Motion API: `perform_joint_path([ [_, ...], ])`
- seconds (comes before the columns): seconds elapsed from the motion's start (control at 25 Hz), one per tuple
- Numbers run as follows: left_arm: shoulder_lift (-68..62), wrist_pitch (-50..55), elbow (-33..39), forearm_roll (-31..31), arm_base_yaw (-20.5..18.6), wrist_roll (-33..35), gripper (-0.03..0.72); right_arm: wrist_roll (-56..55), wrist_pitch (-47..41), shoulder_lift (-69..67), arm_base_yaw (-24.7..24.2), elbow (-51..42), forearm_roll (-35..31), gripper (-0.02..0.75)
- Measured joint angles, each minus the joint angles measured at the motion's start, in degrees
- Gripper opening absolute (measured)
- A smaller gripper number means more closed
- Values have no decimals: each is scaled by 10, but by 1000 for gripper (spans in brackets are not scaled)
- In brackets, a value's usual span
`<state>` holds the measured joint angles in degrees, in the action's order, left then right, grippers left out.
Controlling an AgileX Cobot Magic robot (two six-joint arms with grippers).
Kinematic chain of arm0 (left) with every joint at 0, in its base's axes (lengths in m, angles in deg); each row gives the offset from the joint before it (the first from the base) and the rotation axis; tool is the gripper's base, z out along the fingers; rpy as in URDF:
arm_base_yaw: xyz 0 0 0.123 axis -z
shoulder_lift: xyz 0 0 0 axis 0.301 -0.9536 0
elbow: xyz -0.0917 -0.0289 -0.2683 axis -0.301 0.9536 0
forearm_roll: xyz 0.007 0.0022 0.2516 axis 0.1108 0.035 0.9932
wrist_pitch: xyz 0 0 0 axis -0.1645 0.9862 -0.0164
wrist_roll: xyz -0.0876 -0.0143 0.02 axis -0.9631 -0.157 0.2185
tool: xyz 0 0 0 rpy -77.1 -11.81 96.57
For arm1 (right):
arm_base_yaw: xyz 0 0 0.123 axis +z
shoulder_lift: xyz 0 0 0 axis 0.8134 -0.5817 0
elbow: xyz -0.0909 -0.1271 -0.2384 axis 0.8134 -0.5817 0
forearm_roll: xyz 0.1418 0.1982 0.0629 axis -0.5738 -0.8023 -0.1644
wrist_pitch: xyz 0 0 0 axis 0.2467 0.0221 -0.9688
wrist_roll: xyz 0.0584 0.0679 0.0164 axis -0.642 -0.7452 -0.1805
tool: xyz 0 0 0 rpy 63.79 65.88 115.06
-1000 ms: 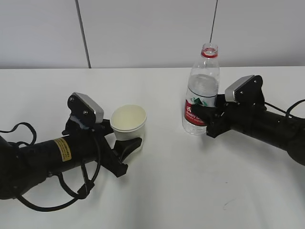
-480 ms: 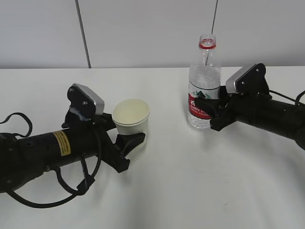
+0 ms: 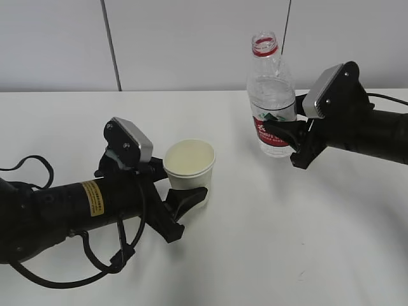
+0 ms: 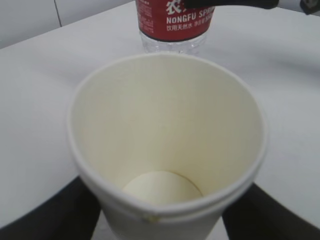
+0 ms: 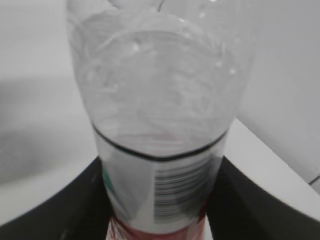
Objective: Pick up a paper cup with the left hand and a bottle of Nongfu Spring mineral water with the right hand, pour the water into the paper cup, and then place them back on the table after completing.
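Note:
My left hand (image 3: 185,201), the arm with the yellow sticker, is shut on a white paper cup (image 3: 189,167) and holds it upright just above the table (image 3: 268,242). The cup fills the left wrist view (image 4: 167,145) and looks empty inside. My right hand (image 3: 284,137) is shut on an uncapped clear Nongfu Spring bottle (image 3: 271,95) with a red label, lifted off the table and leaning slightly left. Clear water shows in the bottle in the right wrist view (image 5: 160,130). The bottle's red label also shows behind the cup in the left wrist view (image 4: 174,20).
A white wall with a dark vertical seam (image 3: 110,44) stands behind the table. Black cables (image 3: 95,261) loop under the left arm at the front left.
Both hands have lifted their loads. The cup has moved right and slightly toward the front. The bottle has risen off the table and tilted a little left.

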<state>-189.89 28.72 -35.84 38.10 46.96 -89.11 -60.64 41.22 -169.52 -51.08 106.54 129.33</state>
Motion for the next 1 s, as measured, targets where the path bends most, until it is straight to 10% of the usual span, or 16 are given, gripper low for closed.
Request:
perform_joint_path([
  [1.0,0,-13,0,52,0,-1,419,151,62,-18,0,32,5,385],
])
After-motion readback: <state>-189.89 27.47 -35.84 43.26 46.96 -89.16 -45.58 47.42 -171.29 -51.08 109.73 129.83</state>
